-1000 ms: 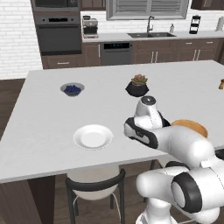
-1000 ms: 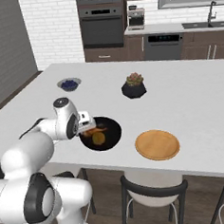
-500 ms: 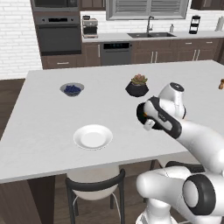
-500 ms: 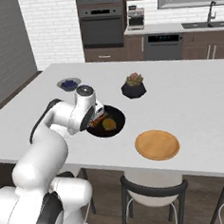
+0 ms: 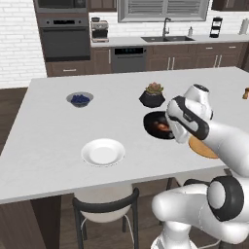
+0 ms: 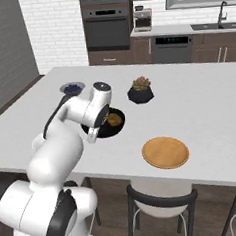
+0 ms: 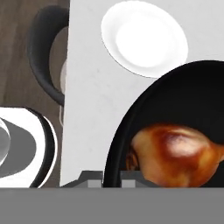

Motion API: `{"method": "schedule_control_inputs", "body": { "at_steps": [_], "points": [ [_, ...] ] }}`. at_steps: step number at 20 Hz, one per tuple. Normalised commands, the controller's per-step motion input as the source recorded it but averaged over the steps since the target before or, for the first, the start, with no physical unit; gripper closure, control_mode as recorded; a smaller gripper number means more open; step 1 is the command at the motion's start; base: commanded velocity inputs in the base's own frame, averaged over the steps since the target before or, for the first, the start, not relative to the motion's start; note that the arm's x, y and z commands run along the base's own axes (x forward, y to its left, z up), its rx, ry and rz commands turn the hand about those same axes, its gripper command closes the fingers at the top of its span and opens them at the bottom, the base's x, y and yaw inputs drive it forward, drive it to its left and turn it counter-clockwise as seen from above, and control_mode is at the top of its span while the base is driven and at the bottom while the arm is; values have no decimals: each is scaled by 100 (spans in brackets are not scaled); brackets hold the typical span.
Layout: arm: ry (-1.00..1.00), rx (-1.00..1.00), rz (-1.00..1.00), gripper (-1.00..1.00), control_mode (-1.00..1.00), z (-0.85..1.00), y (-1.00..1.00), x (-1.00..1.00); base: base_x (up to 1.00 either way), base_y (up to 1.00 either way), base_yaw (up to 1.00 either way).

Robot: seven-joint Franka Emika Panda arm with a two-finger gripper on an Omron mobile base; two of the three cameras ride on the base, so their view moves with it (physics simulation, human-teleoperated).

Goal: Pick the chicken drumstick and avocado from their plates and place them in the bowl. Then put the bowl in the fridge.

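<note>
The matte black bowl (image 5: pixel 154 120) (image 6: pixel 109 129) (image 7: pixel 175 100) sits beside the plant pot, whether on the counter or just above it I cannot tell. My gripper (image 6: pixel 94 135) (image 7: pixel 111 178) is shut on its near rim. Inside lie the reddish-brown chicken drumstick (image 5: pixel 161 127) (image 7: pixel 179 153) and the olive-brown avocado (image 6: pixel 113 120). The white plate (image 5: pixel 102 152) (image 7: pixel 144 37) stands bare near the counter's front. The tan wood plate (image 6: pixel 165 152) (image 5: pixel 200 148) is also bare, partly behind my arm in the left base view. The fridge is out of view.
A faceted black plant pot (image 5: pixel 152 96) (image 6: pixel 140 92) stands just beyond the bowl. A small grey-blue berry bowl (image 5: pixel 80 99) (image 6: pixel 72 88) is farther left. Dark-backed stools (image 5: pixel 104 204) (image 6: pixel 161 199) sit under the counter's front edge. Ovens and a sink line the back wall.
My arm has swung up and away from the counter's front edge, taking the bowl with it toward the plant pot. The gripper has stayed shut on the rim.
</note>
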Motion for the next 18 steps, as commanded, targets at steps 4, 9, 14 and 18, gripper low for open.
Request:
{"method": "schedule_control_inputs", "body": {
  "at_steps": [4, 9, 14, 18],
  "points": [
    [-15, -44, 26, 100, -100, 22, 0, -24, 0, 0, 0],
    [-8, -10, -3, 100, -100, 69, 2, -71, 0, 0, 0],
    [-1, 4, -5, 100, -100, 83, 0, -40, 0, 0, 0],
    [0, 10, 0, 100, -100, 34, 0, -48, 0, 0, 0]
  ]
}}
